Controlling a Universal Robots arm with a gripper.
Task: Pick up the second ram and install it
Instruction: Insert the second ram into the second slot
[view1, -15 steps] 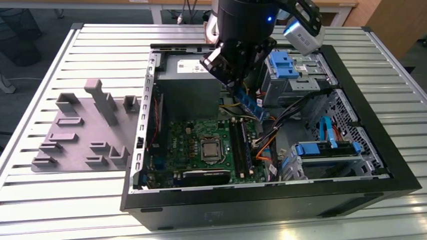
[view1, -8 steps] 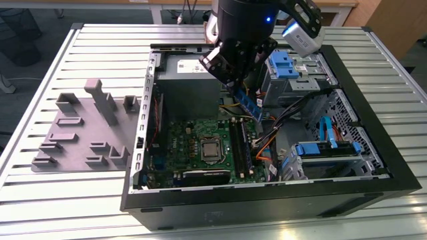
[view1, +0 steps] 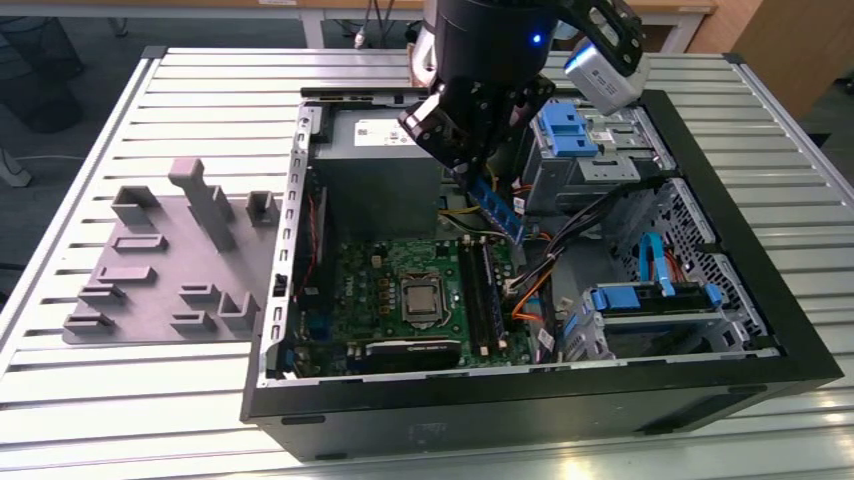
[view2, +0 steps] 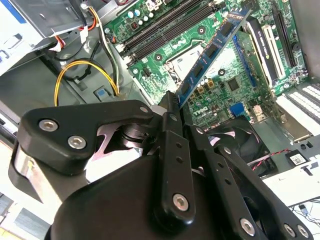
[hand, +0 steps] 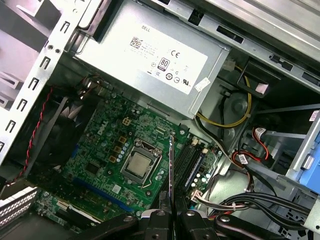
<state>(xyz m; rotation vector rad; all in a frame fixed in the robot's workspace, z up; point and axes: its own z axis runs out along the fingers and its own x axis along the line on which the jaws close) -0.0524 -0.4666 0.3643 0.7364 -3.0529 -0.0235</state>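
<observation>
The gripper (view1: 470, 165) is closed on one end of the second ram (view1: 499, 212), a light, stiff, fragile stick held by its flat sides above the motherboard (view1: 400, 290).

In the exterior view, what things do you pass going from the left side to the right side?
Gray holder tray → green motherboard → blue ram stick held in the pincer → blue-handled drive cage → black case wall.

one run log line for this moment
pincer: shut on second ram | ram: carried edge-down above motherboard, not seated | holder tray: outside case
</observation>
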